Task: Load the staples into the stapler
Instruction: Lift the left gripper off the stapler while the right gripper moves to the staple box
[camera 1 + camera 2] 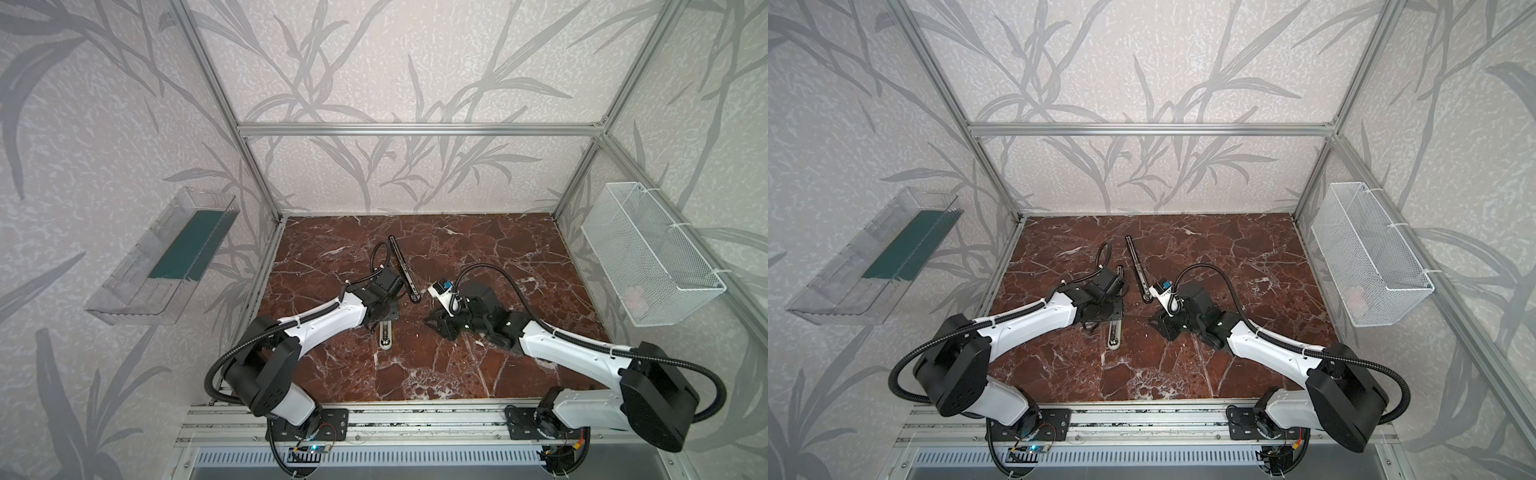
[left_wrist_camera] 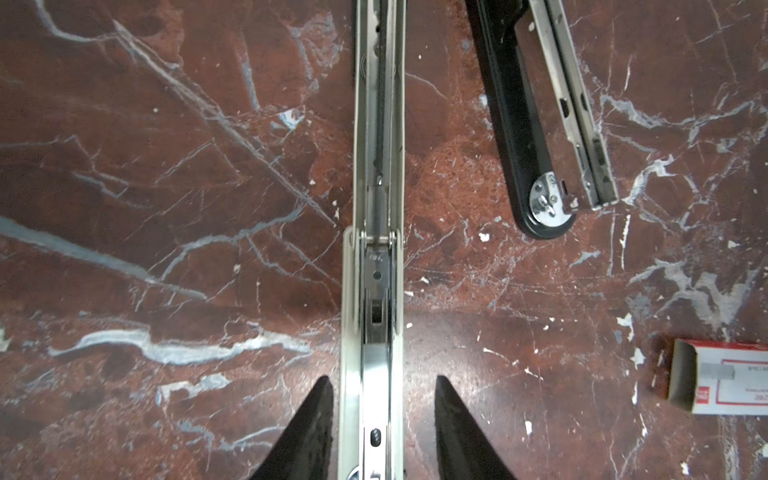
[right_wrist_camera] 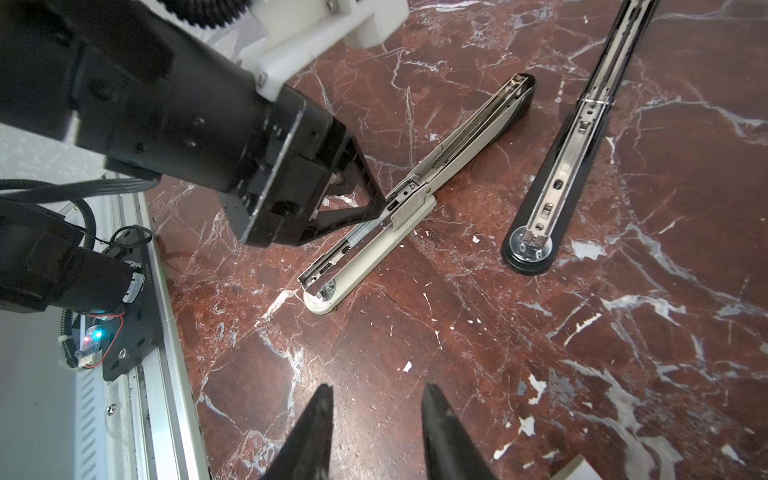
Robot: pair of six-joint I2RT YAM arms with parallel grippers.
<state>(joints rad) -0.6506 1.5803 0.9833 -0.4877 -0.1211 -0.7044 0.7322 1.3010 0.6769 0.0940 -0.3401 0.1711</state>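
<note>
The beige stapler point(image 2: 376, 270) lies folded open flat on the red-brown marble counter point(image 1: 457, 374), its metal channel facing up. The left pincer point(image 2: 384, 380) hangs over it with its fingers point(image 2: 307, 436) spread, one on each side of the stapler's body. A sliver of counter shows between each tip and the stapler, so nothing is pinched. Just beside it lies the black stapler point(image 3: 552, 183), also opened flat, and the two do not touch. The right pincer point(image 3: 376, 388) is spread too, with only bare counter between its tips, near the beige stapler's rounded end. The white box point(image 2: 731, 382) with red print sits on the counter apart from both staplers. A grey strip on its top, blurred in the left wrist view, is probably the staples point(image 2: 718, 371).
</note>
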